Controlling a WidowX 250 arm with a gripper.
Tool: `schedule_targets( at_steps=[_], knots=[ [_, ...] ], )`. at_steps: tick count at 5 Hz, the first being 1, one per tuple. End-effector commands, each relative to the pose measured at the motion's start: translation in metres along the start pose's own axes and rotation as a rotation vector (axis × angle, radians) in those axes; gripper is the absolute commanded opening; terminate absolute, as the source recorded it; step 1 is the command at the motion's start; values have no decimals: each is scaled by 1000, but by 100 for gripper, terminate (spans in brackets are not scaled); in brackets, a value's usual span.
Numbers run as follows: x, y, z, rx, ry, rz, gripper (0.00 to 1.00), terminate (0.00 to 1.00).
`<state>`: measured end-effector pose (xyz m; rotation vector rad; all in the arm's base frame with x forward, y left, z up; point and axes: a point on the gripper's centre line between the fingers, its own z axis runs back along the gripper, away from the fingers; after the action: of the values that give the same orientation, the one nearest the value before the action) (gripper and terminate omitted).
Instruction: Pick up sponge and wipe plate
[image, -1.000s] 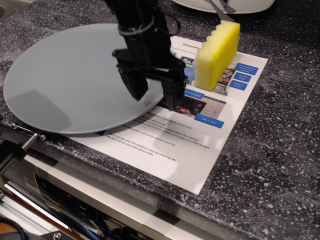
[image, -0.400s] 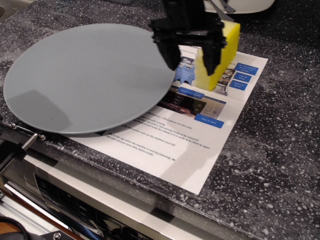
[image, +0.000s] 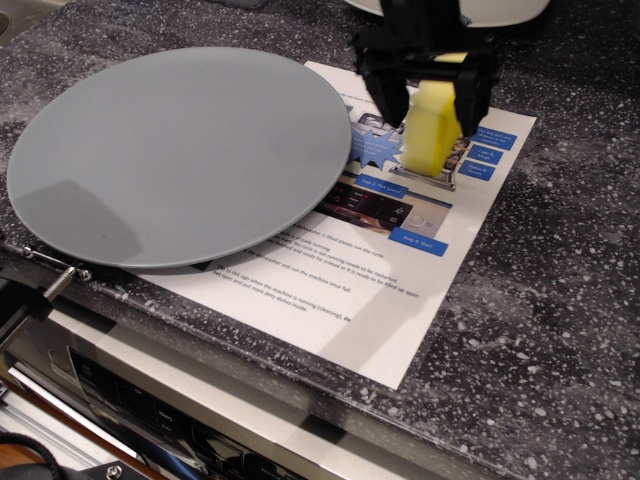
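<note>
**At the back of the worktop: claw astride the sponge**

Over the printed sheet (image: 380, 290), the black claw (image: 431, 105) stands with its jaws spread, one finger on each side of the upright yellow sponge (image: 432, 135); whether the fingers touch it cannot be told. The sponge rests on the sheet, just right of the blue-grey plate (image: 170, 150), which lies flat on the speckled dark worktop (image: 560, 300)

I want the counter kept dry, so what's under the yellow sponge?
The sponge stands on a printed paper sheet lying on the speckled counter. The print directly beneath it is covered, and the gripper hides its top.
</note>
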<state>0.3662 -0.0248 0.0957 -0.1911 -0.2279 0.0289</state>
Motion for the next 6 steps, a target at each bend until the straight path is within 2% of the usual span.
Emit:
schedule_targets(
  at_steps=[1,3,4,5,6],
  knots=[
    [22,5,11,83,-76,40,100,0],
    [36,10,-13,183,-94,82,100,0],
    [41,11,-18,194,-88,99,100,0],
    [55,16,-9,147,-83,105,0,0],
    [62,20,23,86,-95,145,0,0]
  ],
)
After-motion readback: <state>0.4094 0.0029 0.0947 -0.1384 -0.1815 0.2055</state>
